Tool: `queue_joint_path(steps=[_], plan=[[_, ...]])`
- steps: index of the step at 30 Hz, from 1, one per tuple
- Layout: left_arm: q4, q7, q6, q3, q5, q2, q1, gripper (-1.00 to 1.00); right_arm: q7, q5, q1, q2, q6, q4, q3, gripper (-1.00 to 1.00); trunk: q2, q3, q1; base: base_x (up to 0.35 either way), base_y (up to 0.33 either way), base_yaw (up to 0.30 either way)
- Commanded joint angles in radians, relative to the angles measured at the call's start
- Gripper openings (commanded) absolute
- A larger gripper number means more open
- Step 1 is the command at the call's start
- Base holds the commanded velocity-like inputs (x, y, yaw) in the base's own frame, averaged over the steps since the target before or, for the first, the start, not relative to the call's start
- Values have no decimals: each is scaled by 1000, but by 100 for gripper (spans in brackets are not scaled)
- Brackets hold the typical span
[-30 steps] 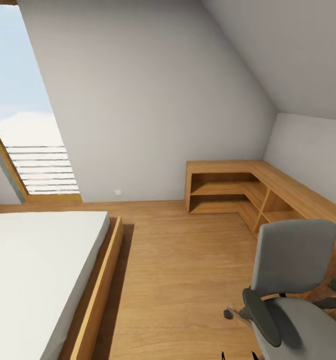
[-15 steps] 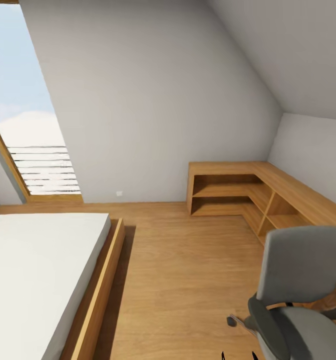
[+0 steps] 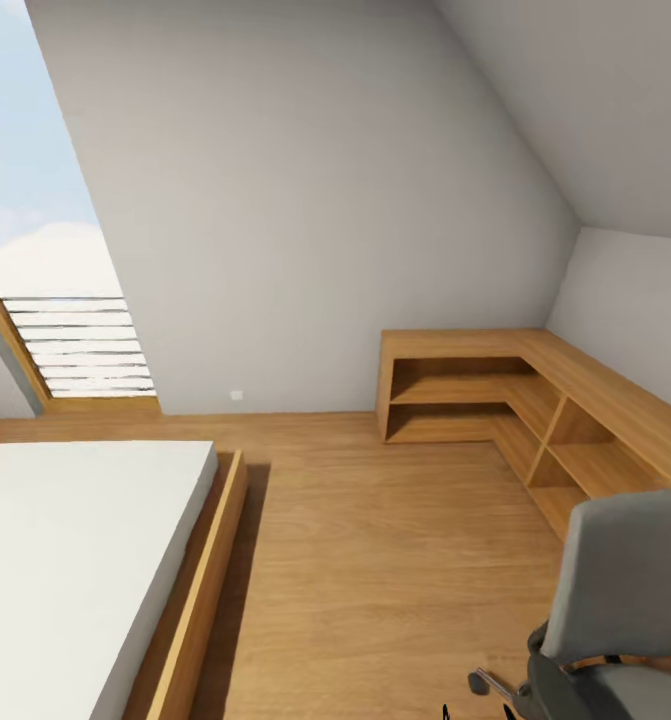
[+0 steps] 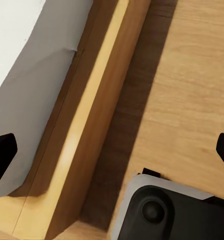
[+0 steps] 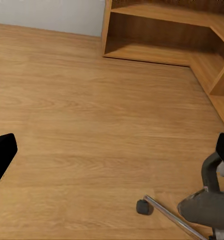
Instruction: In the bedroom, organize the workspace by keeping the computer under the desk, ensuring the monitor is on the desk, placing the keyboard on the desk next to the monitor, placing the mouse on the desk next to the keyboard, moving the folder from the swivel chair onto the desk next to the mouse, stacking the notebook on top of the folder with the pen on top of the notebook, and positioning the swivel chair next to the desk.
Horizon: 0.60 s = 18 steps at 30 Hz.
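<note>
I am in the bedroom, with its sloped grey ceiling and light wood floor point(image 3: 375, 560). The grey swivel chair point(image 3: 630, 590) stands at the lower right of the head view, its seat toward me and a caster on the floor. One chrome leg with its caster point(image 5: 143, 206) appears in the right wrist view. My left gripper point(image 4: 112, 152) is open above the floor beside the bed frame. My right gripper point(image 5: 112, 154) is open over bare floor, a little short of the chair. The desk, computer, monitor, keyboard, mouse, folder, notebook and pen are out of view.
A low bed point(image 3: 75, 560) with a white mattress and a wooden frame point(image 4: 86, 125) takes up the left side. L-shaped oak shelves point(image 3: 535, 400) run along the far right corner. A tall skylight point(image 3: 35, 230) is at the left. My own base point(image 4: 167, 210) is below the left gripper.
The whole head view has shifted, so the camera moved. The chair has slid toward the lower right corner of the picture, and the shelves sit slightly lower and further right.
</note>
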<state>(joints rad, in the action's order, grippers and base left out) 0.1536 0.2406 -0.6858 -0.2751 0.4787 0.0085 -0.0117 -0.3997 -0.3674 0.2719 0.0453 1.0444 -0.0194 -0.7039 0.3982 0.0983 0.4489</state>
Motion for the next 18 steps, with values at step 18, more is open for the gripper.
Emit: queue_joint_path(steps=[18], plan=[[3, 8, 0, -9, 3, 1, -1, 100, -4, -4, 1, 1, 3, -2, -9, 100, 2, 2, 1, 295, 171, 0]])
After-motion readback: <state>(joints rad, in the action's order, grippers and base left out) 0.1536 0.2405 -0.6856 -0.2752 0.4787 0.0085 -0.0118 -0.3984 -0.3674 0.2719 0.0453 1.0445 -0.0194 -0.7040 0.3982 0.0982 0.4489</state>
